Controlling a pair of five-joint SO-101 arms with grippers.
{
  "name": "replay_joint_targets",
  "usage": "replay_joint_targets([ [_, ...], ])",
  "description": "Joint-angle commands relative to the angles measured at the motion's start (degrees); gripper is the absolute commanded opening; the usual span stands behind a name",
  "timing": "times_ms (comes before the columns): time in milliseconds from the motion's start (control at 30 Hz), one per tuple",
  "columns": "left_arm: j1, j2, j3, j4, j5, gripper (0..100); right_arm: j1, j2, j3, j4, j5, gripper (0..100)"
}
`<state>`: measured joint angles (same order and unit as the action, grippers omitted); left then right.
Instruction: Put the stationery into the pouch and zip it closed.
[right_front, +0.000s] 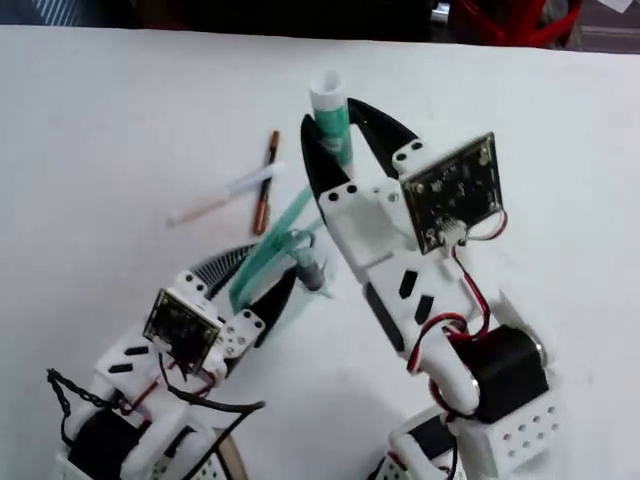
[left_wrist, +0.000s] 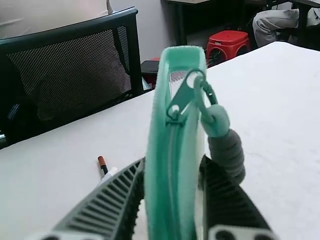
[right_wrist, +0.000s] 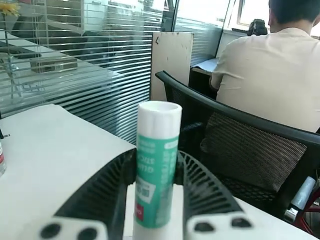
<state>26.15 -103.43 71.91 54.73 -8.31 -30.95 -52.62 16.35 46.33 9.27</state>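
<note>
Tabletop (right_front: 120, 110) shows pens (right_front: 264, 190) from high; wrists show pouch (left_wrist: 172, 150), glue stick (right_wrist: 156, 170).

Bright, even light, soft shadows.
The white table (right_front: 120, 100) glares across the upper left of the high view, with faint shadows under the arms (right_front: 390, 250); daylight comes through window blinds (right_wrist: 75, 60) in the right wrist view.

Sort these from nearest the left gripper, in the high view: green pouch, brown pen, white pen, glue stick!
1. The green zip pouch, in the left gripper's jaws.
2. The slim brown pen and the white pen, just beyond; too close to call.
3. The green-and-white glue stick, farthest, in the right gripper.
</note>
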Motion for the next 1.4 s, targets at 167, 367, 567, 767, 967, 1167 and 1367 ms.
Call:
replay_joint_targets([
  [167, -2.2, 0.5, -0.4, -0.1, 0.5, 18, -1.5, 0.7, -2.0, -0.9, -0.4, 1.8],
  [367, -3.7, 0.5, 2.9, -3.9, 0.5, 18, 1.3, 0.5, -0.7, 1.3, -0.4, 1.8],
  [567, -3.5, 0.5, 6.4, -8.0, 0.5, 18, 1.3, 0.4, 6.9, -1.9, -0.5, 1.8],
  [767, -3.6, 0.5, 6.4, -7.8, 0.5, 18, 0.8, 0.3, 14.2, -14.3, -0.5, 1.8],
  [967, -3.5, 0.5, 6.4, -8.1, 0.5, 18, 0.7, 0.2, 18.2, -11.7, -0.4, 1.8],
  [1167, -3.5, 0.5, 6.2, -8.1, 0.5, 18, 0.7, 0.2, 24.0, -17.6, -0.4, 1.8],
  [1367, -3.4, 0.5, 6.2, -8.2, 0.5, 18, 0.4, 0.1, 24.0, -17.6, -0.5, 1.8],
])
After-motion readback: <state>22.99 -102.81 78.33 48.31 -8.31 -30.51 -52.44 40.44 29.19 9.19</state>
